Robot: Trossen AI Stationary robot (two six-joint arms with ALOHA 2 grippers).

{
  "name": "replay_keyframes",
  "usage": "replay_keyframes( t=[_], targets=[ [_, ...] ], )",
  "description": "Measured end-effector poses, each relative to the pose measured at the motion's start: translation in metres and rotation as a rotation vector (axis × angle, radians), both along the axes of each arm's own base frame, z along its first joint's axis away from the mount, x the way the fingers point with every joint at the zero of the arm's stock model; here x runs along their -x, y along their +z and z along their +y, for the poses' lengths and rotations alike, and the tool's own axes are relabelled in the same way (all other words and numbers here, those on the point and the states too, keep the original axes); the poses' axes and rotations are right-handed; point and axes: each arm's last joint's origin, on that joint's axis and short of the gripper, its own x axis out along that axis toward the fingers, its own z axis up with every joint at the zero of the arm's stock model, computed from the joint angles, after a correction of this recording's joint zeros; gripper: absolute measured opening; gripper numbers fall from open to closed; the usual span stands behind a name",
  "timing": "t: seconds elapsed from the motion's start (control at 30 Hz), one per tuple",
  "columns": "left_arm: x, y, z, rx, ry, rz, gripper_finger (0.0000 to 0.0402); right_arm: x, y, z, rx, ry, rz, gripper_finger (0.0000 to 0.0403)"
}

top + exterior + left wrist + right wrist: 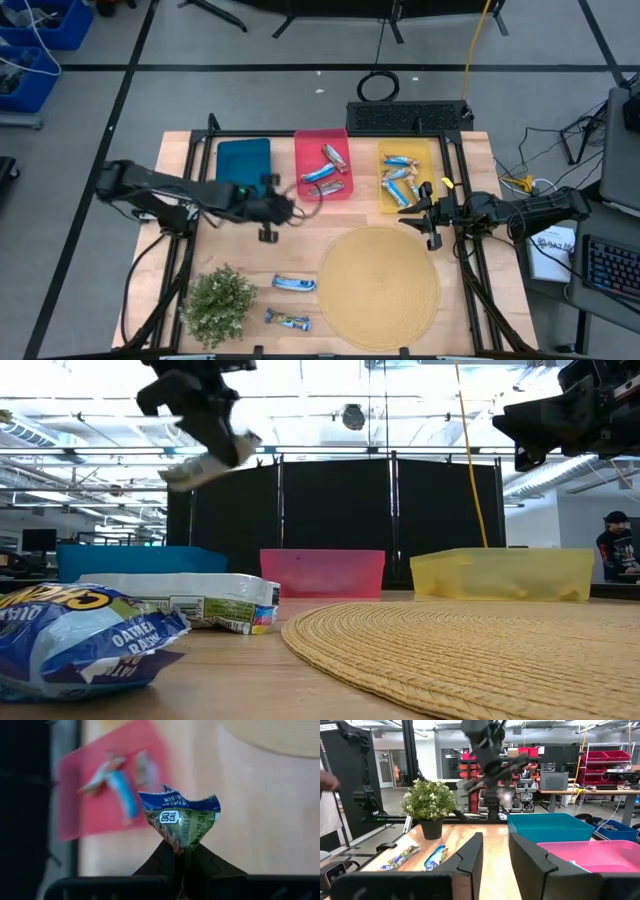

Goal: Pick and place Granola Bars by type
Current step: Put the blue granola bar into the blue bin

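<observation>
Aloft, left pincer (182,854) clutching granola bar (181,817).

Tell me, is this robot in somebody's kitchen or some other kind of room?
Not a kitchen; probably a robotics lab or workshop. Behind the table stand shelves of red storage bins, workbenches and exposed ceiling pipes.

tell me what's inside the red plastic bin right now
The red plastic bin holds three wrapped granola bars, blue-and-white with some reddish-brown. From table height its wall hides them, so anything beneath those bars cannot be seen.
</observation>
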Motion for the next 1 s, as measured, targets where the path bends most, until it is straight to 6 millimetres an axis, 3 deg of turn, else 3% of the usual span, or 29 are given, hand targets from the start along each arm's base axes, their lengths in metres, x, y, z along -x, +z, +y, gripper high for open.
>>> replay_keyframes(
  t=[0.2,0.5,0.73,0.87,1.0],
  targets=[
    [0.034,0.024,0.047,-0.082,0.19,0.022,0.0018,0.0,0.0,0.0,0.0,0.0,0.0,0.0087],
    [0.065,0.027,0.125,0.14,0.375,0.029,0.0018,0.0,0.0,0.0,0.0,0.0,0.0,0.0086],
    [0.093,-0.013,0.163,0.236,0.555,0.117,0.0018,0.0,0.0,0.0,0.0,0.0,0.001,0.0087],
    [0.104,-0.039,0.17,0.365,0.589,0.095,0.002,0.0,0.0,0.0,0.0,0.001,0.0,0.0086],
    [0.105,-0.046,0.171,0.377,0.62,0.076,0.0061,0.0,0.0,0.0,0.0,0.0,0.0,0.0087]
  ],
)
